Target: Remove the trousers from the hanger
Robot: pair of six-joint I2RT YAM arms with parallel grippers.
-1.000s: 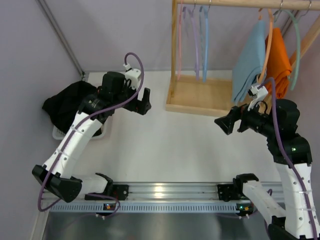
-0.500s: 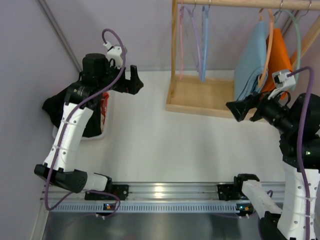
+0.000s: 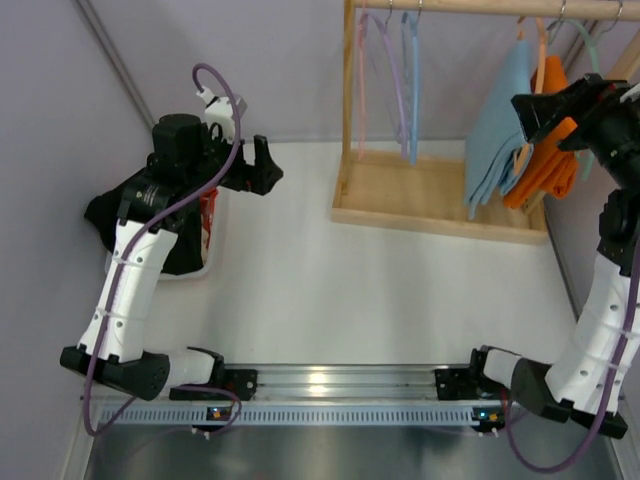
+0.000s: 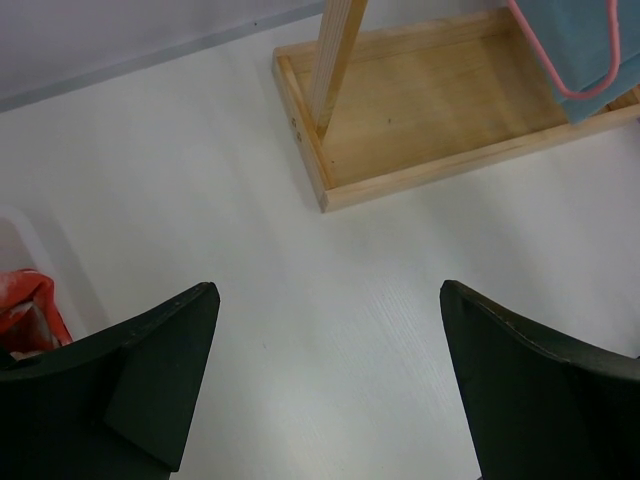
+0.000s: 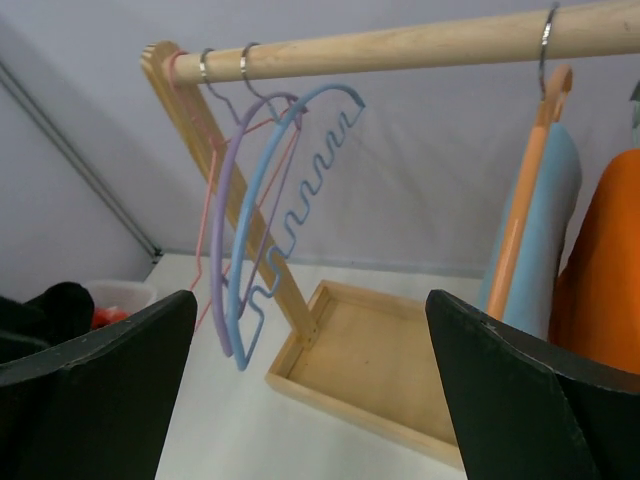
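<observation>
The light blue trousers (image 3: 497,130) hang folded over the thin peach-orange hanger (image 3: 540,70) on the wooden rail, at the right of the rack. My right gripper (image 3: 535,105) is raised to rail height just right of them, open and empty. In the right wrist view the trousers (image 5: 552,230) and the hanger (image 5: 520,210) are at the right, beyond my open right gripper (image 5: 310,300). My left gripper (image 3: 265,165) is open and empty above the table, left of the rack. In the left wrist view the left gripper (image 4: 330,290) is over bare table.
The wooden rack has a tray base (image 3: 440,195) and a rail (image 3: 480,6). Pink, purple and blue hangers (image 3: 385,80) hang at its left. A bright orange garment (image 3: 555,140) on a mint-green hanger (image 3: 597,90) hangs behind the trousers. A black cloth heap (image 3: 120,210) lies at far left.
My right arm has risen up to the rail beside the trousers. My left arm has drawn back and to the left, then nearly stopped. Both grippers stay open.
</observation>
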